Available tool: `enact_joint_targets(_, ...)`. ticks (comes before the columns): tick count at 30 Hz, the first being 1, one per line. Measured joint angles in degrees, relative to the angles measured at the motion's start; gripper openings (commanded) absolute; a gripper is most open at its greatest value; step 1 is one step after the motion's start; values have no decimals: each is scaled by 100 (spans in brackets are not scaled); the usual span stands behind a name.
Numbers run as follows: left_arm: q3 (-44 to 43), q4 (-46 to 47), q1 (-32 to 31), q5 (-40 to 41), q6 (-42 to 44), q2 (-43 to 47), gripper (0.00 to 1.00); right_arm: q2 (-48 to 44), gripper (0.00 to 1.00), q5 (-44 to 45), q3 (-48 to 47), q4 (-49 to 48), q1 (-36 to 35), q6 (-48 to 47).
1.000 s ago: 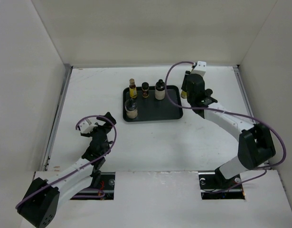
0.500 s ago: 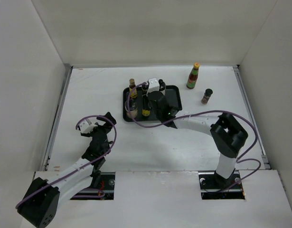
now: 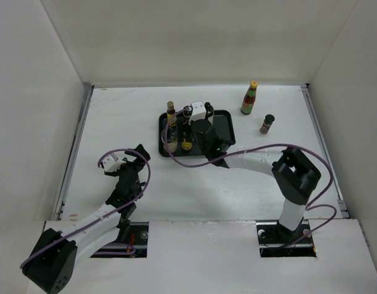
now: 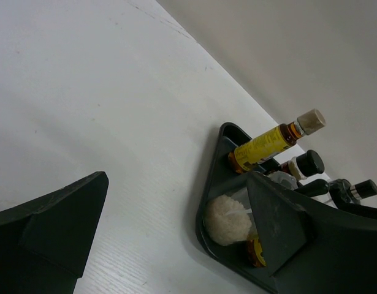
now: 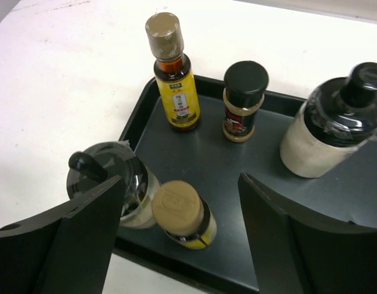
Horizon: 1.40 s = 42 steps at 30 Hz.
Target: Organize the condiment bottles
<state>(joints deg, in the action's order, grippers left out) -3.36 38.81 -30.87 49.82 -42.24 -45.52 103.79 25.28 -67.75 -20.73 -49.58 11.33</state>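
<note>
My right gripper hangs over the black tray, open. An amber yellow-labelled bottle with a tan cap stands upright in the tray between the fingers, touching neither. Beside it is a wide clear-lidded shaker. Further back stand a taller amber bottle, a dark-capped jar and a white-filled jar. A tall red bottle and a dark-capped jar stand on the table right of the tray. My left gripper is open over bare table, holding nothing.
White walls close in the table on the left, back and right. In the left wrist view the tray's near corner lies just past the open fingers, with the shaker and amber bottle inside it.
The right arm swung from the back right of the table to the tray with the amber bottle, then opened its jaws and let the bottle stand. The left arm has not moved.
</note>
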Motion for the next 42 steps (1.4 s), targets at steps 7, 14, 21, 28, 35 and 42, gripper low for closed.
enact_joint_targets(7,4,4,0,-11,0,-26,100,-1340,87,52,796,-81,608,63)
enact_joint_targets(14,9,42,-20,-13,0,-66,100,-1971,94,1040,1405,-232,2835,302)
enact_joint_targets(21,9,44,-33,-26,0,-133,100,-1086,92,1185,1436,61,3823,439)
enact_joint_targets(28,11,94,-31,-57,0,-214,100,-645,77,693,1333,273,4175,645)
enact_joint_targets(35,15,136,-28,-70,0,-229,100,-323,40,275,1014,332,4288,737)
enact_joint_targets(42,17,138,-28,-76,0,-260,100,-688,37,328,1257,361,4035,721)
